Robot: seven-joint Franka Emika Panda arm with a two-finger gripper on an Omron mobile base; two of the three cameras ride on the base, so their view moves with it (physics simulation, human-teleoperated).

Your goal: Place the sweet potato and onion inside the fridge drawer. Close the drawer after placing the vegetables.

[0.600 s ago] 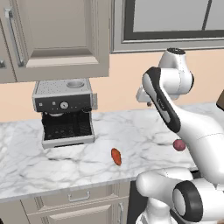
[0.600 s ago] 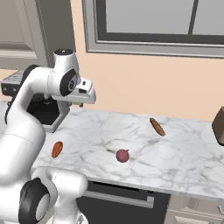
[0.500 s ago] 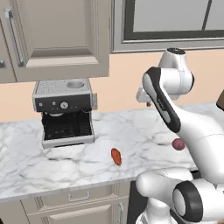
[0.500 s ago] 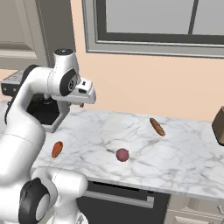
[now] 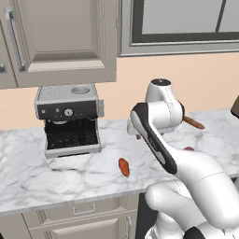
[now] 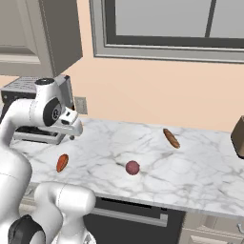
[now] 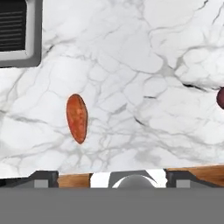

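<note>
The sweet potato [image 7: 77, 118] lies on the marble counter [image 5: 28, 172], orange-red and tapered; it also shows near the front edge [image 5: 123, 166] [image 6: 62, 162]. The onion [image 6: 132, 167], a round purplish ball, rests further right, peeking past the arm [image 5: 189, 149] and cut by the hand view's right edge [image 7: 220, 97]. My gripper [image 7: 112, 179] hovers above the counter [image 5: 135, 134] [image 6: 71, 135], open, with nothing between its fingers. The sweet potato sits ahead and left of the fingertips in the hand view. The fridge drawer is out of view.
A coffee machine [image 5: 70, 121] stands at the back left of the counter, its corner showing as well [image 7: 17, 30]. A brown elongated item [image 6: 171, 138] lies toward the back right. Wall cabinets [image 5: 60, 37] and a window [image 6: 167, 24] are above.
The arm has swung left and lowered, bringing the gripper down over the counter near the sweet potato. The sweet potato has not moved; the onion has rolled slightly.
</note>
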